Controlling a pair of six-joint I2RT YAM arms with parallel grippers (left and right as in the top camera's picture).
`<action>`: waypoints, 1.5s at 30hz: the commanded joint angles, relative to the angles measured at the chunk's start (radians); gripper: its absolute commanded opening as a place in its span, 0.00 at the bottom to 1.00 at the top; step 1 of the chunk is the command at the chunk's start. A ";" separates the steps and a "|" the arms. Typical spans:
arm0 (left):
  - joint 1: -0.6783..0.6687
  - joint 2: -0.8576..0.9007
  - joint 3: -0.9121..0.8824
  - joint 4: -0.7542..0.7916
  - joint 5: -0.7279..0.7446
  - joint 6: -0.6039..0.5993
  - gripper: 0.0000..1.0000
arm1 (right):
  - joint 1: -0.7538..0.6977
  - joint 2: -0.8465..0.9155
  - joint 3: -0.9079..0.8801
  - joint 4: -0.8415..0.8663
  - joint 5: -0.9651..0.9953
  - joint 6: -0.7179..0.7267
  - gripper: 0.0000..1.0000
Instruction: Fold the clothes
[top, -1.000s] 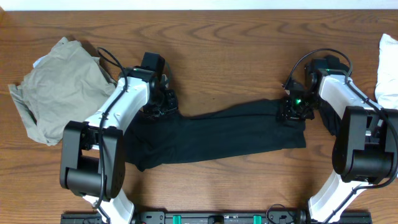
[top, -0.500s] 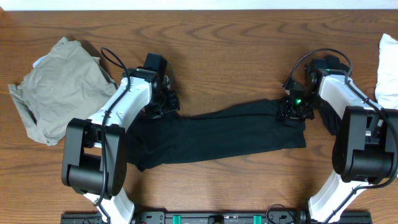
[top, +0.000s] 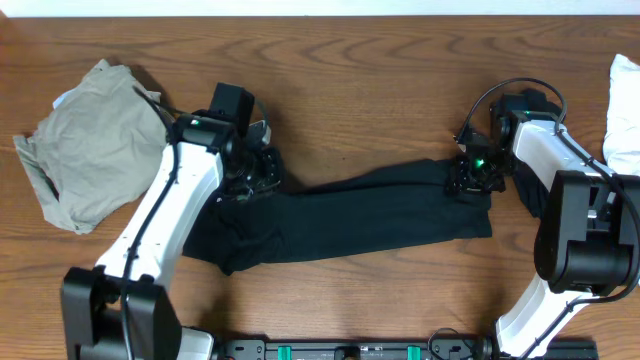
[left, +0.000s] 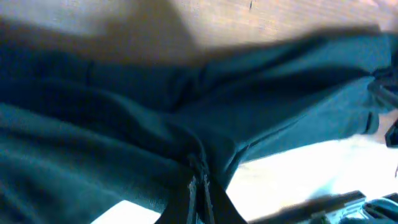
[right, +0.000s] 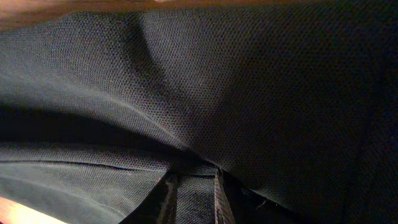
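I have the black trousers (top: 340, 215) lying long and mostly flat across the middle of the table (top: 380, 80), running from left to right, a little nearer the front edge than the back. My left gripper (top: 252, 176) holds up the left end of them, where the fabric bunches into loose folds. In the left wrist view its fingers (left: 191, 198) are pressed together with a ridge of the dark cloth caught between them. My right gripper (top: 472, 182) is down on the right end of the same trousers, at their back corner. In the right wrist view its two fingers (right: 166, 198) stand a narrow way apart with a fold of the woven black fabric pinched in the gap, so both ends are gripped. Between the two grippers the trousers lie mostly on the wood with a few shallow creases, the left end wider and more rumpled than the right. A khaki garment (top: 85, 140) lies crumpled in a heap near the back left corner, apart from the trousers and just beside my left arm. A white cloth (top: 625, 100) shows at the right edge of the table, partly cut off by the picture.
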 joint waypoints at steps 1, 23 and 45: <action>-0.013 0.002 0.004 -0.025 0.011 -0.003 0.06 | 0.004 0.025 -0.013 0.007 0.038 -0.013 0.20; -0.208 0.032 -0.048 0.126 -0.218 0.010 0.39 | 0.004 0.025 -0.013 -0.017 0.039 -0.014 0.19; -0.230 0.068 -0.048 0.048 -0.312 -0.099 0.06 | 0.004 0.025 -0.013 -0.016 0.042 -0.014 0.20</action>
